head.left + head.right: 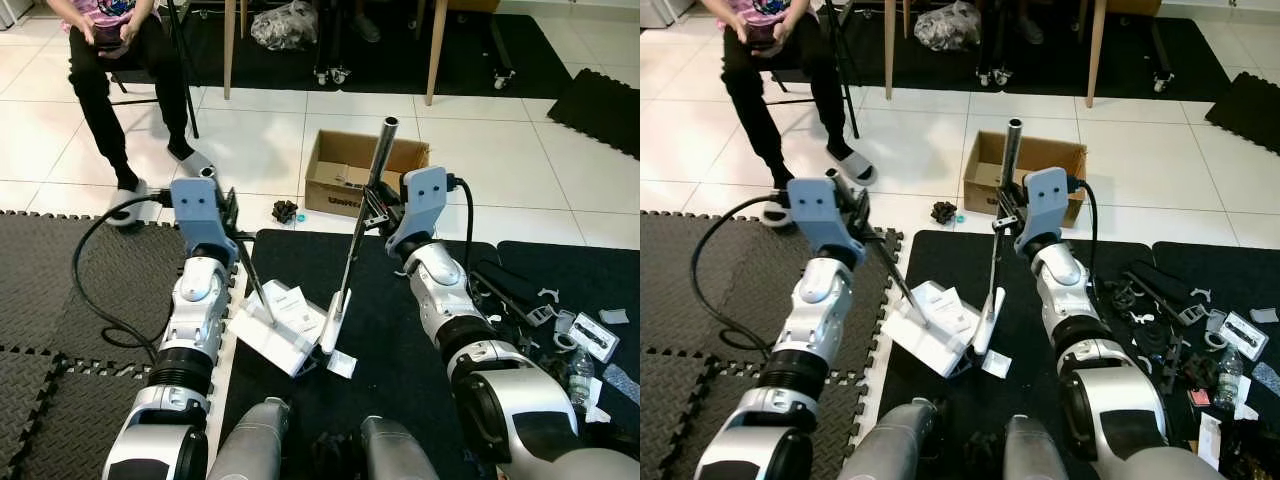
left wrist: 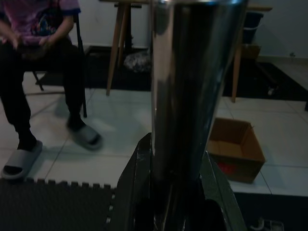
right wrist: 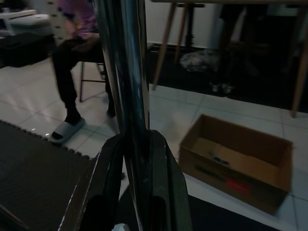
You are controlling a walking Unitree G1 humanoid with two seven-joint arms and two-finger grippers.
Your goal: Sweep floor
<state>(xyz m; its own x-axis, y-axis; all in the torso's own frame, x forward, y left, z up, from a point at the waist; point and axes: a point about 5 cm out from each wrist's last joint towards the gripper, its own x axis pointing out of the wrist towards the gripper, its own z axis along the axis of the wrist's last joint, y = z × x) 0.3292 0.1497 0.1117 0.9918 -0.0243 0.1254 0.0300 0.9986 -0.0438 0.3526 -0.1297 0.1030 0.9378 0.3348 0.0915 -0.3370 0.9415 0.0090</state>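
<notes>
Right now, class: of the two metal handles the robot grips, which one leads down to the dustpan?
The left gripper's shorter handle, slanting to the white dustpan; the right gripper's taller pole carries the broom.

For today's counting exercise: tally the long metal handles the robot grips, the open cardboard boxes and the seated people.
Long silver metal handles in the grippers: 2, one in the left gripper, one in the right gripper
Open brown cardboard boxes: 1
Seated people: 1
Total: 4

White tile floor (image 1: 260,140), black mats (image 1: 400,330), cardboard box (image 1: 350,170)
</notes>
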